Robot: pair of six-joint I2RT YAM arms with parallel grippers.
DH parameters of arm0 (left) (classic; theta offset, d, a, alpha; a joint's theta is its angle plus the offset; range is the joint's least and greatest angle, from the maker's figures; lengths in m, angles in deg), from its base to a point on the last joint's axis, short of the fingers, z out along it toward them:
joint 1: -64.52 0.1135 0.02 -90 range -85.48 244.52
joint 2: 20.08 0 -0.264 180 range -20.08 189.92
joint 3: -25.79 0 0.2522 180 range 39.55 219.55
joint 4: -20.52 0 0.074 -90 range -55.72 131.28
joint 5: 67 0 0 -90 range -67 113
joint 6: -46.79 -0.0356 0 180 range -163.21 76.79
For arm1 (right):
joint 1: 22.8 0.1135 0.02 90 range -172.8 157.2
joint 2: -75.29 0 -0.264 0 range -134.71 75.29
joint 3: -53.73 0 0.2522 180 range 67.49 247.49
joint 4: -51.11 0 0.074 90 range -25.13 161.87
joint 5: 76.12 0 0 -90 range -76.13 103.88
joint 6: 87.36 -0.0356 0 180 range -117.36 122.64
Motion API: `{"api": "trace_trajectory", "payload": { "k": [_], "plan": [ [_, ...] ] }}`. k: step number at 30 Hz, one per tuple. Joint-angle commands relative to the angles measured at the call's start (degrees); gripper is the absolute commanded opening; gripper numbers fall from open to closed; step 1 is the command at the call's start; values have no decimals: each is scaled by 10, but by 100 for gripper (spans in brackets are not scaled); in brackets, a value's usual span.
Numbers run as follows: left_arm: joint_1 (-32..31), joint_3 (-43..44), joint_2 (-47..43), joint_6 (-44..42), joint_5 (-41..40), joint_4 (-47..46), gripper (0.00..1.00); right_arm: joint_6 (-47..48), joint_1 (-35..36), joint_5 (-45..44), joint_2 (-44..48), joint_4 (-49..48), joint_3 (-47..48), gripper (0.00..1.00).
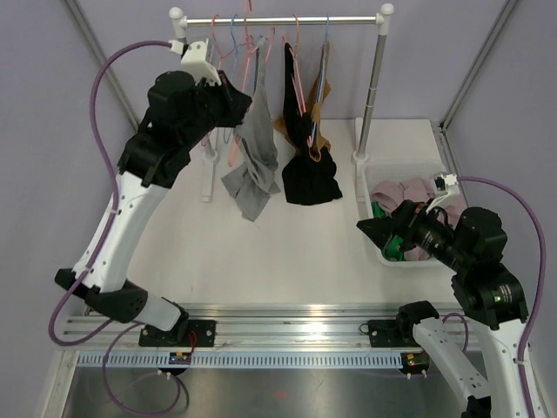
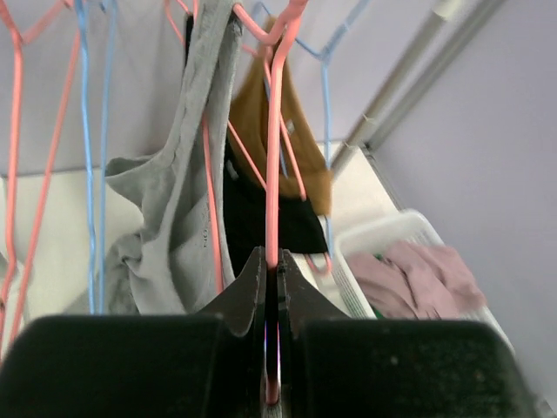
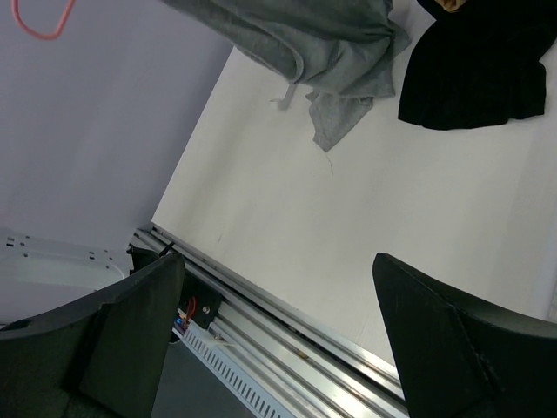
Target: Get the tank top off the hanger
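1. The left gripper (image 2: pixel 272 264), raised at the far left beside the clothes rack (image 1: pixel 278 19), has its jaws pressed together on the thin wire of a pink hanger (image 2: pixel 274 165).
2. The gray tank top (image 2: pixel 174 218) hangs from the rack next to that pinched wire. Its hem droops to the table (image 1: pixel 287 257), and a black garment (image 1: pixel 311 178) hangs to its right.
3. The right gripper (image 3: pixel 278 261) is at the near right by the white bin (image 1: pixel 409 262) of clothes, with its jaws spread and holding nothing.
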Motion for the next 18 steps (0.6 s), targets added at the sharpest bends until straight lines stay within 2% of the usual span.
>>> {"api": "trace_trajectory", "payload": {
  "k": [1, 5, 6, 8, 9, 11, 12, 14, 16, 18],
  "plan": [
    [3, -64, -90, 28, 84, -12, 0, 6, -1, 36, -8, -33, 34, 97],
    [2, -173, -208, 50, 133, -32, 0, -18, -1, 135, -28, -103, 27, 99],
    [2, -221, -255, 62, 139, -40, 0, -33, -1, 153, -31, -154, 12, 100],
    [2, -266, -308, 70, 167, -46, 0, -100, -1, 198, -43, -217, -12, 100],
    [2, -308, -359, 84, 172, -48, 0, -127, -1, 211, -49, -297, -44, 99],
    [2, -358, -407, 95, 203, -54, 0, -196, -1, 225, -70, -358, -72, 100],
    [1, -413, -437, 108, 211, -55, 0, -216, 1, 225, -77, -419, -99, 99],
    [1, -462, -513, 131, 222, -54, 0, -239, 21, 205, -96, -467, -116, 99],
    [1, -531, -573, 147, 232, -52, 0, -198, 58, 170, -109, -454, -109, 99],
    [1, -571, -602, 170, 256, -55, 0, -154, 114, 91, -138, -405, -84, 99]
  ]
}}
